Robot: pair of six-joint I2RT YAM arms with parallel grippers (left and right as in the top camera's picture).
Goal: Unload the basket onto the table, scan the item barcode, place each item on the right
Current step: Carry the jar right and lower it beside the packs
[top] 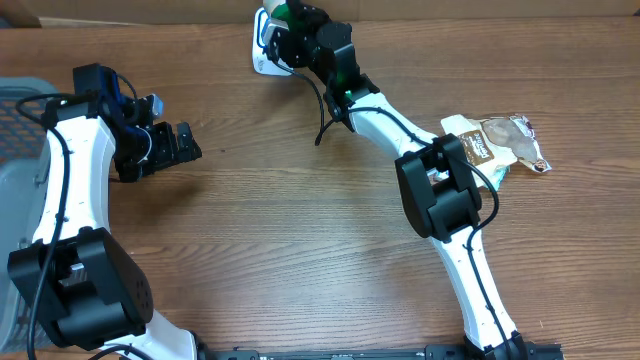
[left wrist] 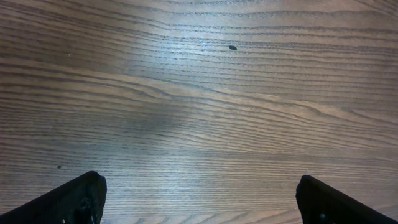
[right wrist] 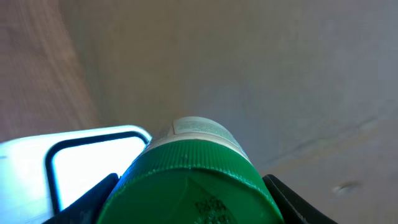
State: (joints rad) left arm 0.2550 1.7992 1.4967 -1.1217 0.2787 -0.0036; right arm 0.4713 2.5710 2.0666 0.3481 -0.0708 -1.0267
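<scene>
The item is a bottle with a green ribbed cap [right wrist: 193, 186] and a white body, and my right gripper [right wrist: 189, 208] is shut on it, one dark finger against each side of the cap. In the overhead view this gripper [top: 287, 28] holds the bottle [top: 283, 12] at the table's far edge, just above the white barcode scanner [top: 262, 58]. The scanner's lit white panel [right wrist: 81, 163] shows left of the cap. The barcode itself is hidden. My left gripper [top: 188, 142] hovers open over bare wood at the left, its fingertips [left wrist: 78, 199] far apart.
A snack pouch [top: 500, 143] lies at the right side of the table, beside the right arm's elbow. A grey bin [top: 14, 110] stands at the left edge. A cardboard wall runs along the back.
</scene>
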